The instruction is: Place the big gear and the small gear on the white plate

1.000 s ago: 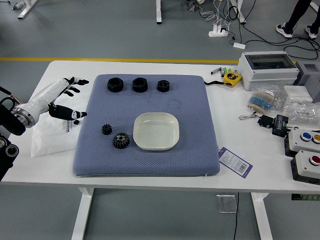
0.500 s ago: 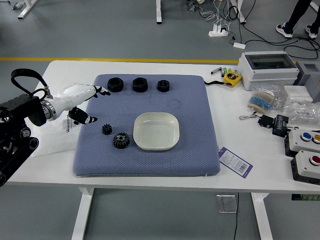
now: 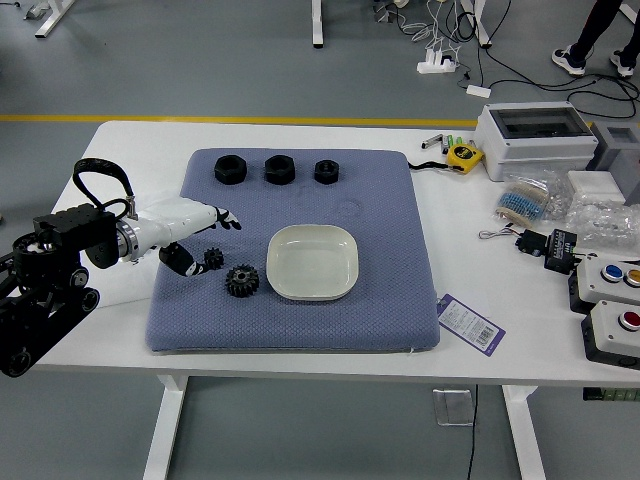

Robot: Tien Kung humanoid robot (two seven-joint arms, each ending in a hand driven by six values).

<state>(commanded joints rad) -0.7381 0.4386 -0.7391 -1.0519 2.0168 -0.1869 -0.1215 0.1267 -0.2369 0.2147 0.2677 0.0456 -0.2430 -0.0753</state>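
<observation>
Left hand [image 3: 178, 226]: opened wide, left of white plate [image 3: 313, 262]. Small gear [image 3: 214, 258], big gear [image 3: 242, 281]: same side, neither placed.

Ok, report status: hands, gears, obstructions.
Left hand open by small gear, no grasp; right hand out of view. Both gears on blue mat, big gear nearer white plate. No obstruction seen between big gear and plate.
</observation>
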